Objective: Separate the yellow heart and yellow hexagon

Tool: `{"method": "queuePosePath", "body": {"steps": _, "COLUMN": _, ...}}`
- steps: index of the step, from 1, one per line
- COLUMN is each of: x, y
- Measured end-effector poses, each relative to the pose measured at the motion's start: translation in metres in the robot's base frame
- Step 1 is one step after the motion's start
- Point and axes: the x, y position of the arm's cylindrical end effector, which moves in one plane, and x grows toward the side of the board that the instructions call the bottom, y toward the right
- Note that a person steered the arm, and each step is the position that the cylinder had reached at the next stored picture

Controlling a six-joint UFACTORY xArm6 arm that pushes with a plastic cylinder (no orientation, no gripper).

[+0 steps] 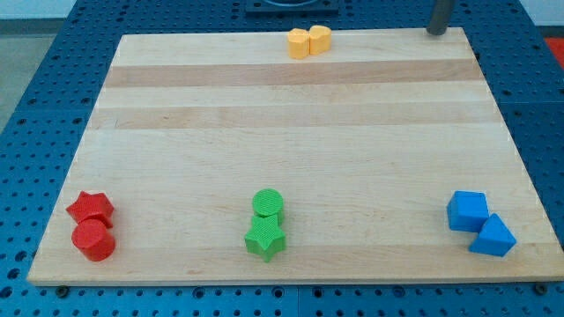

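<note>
Two small yellow plastic blocks, hexagon (300, 43) and heart (320, 39), touching at wooden desk (282, 132) top edge. Tool: bare rod, my tip (436, 32) well right, touching nothing.

Lab bench, blue perforated table (35, 114), wooden board (291, 158)

Pale wooden board (291, 114) with lengthwise grain bands, blue perforated table (35, 97) around it, even light

Red pair (92, 226), green pair (266, 224), blue pair (479, 223) on wooden board (291, 123).
</note>
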Motion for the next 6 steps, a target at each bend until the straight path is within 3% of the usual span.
{"method": "queuePosePath", "body": {"steps": 2, "x": -0.003, "y": -0.048}}
{"method": "queuePosePath", "body": {"steps": 5, "x": -0.001, "y": -0.186}}
{"method": "queuePosePath", "body": {"steps": 6, "x": 0.010, "y": -0.202}}
